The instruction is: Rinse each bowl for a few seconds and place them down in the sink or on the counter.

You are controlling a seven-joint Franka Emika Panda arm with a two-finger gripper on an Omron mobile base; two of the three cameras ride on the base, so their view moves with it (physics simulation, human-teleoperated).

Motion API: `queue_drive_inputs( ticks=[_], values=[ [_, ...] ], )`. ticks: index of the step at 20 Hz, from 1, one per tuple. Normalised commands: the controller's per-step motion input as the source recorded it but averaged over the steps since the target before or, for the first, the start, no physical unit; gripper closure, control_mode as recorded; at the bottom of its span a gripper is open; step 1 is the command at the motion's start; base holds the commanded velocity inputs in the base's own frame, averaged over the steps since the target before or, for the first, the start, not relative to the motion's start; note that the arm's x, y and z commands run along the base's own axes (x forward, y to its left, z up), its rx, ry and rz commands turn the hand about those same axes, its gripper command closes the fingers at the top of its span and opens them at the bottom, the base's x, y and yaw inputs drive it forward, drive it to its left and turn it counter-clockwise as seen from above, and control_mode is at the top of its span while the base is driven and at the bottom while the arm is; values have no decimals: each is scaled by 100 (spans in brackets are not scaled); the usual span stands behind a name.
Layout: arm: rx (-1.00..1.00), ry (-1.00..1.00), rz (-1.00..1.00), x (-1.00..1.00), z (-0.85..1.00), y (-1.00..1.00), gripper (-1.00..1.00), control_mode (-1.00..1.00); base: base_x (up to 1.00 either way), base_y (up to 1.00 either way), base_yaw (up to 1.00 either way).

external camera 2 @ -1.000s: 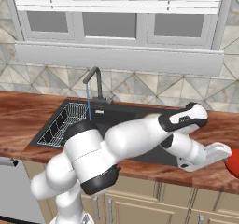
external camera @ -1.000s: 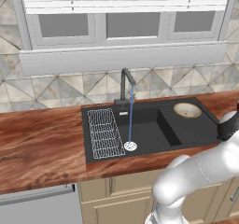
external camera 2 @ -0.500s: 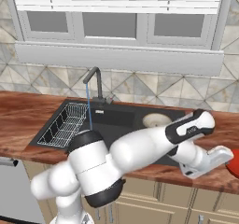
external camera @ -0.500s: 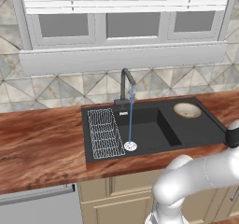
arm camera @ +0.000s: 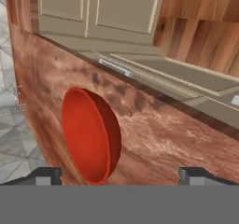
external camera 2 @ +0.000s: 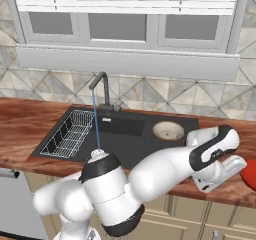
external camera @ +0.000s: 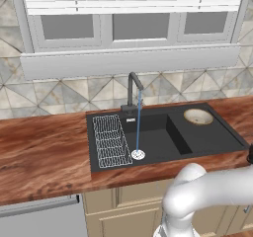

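Observation:
The red bowl [arm camera: 88, 134] rests on the wooden counter [arm camera: 177, 134] just ahead of my gripper [arm camera: 120, 175]. The jaws stand open, and the bowl lies toward the left fingertip [arm camera: 46, 175] with nothing gripped. From the right base view, the red bowl [external camera 2: 250, 174] shows at the right edge, with my hand [external camera 2: 225, 170] low over the counter beside it. The cream bowl [external camera: 198, 116] [external camera 2: 168, 130] sits on the right shelf of the black sink [external camera: 153, 144] [external camera 2: 125, 139].
A thin stream of water falls from the dark faucet [external camera: 132, 89] [external camera 2: 100, 86] onto the drain [external camera: 138, 154]. A white wire rack [external camera: 109, 141] [external camera 2: 67, 133] fills the sink's left side. Light cabinets [arm camera: 107, 13] run below the counter edge.
My arm has reached farther right and lower along the counter toward the red bowl. The gripper has stayed open. Both bowls have kept their places.

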Motion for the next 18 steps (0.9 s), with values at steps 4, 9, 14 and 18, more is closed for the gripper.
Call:
queue_drive_inputs(
  ticks=[4,9,14,18],
  values=[
    [11,11,4,49,19,-27,-100,-100,0,0,0],
    [11,12,1,48,21,-36,-100,-100,0,0,0],
    [11,11,0,46,20,-34,-100,-100,0,0,0],
    [12,9,0,34,20,-43,-100,-100,0,0,0]
  ],
)
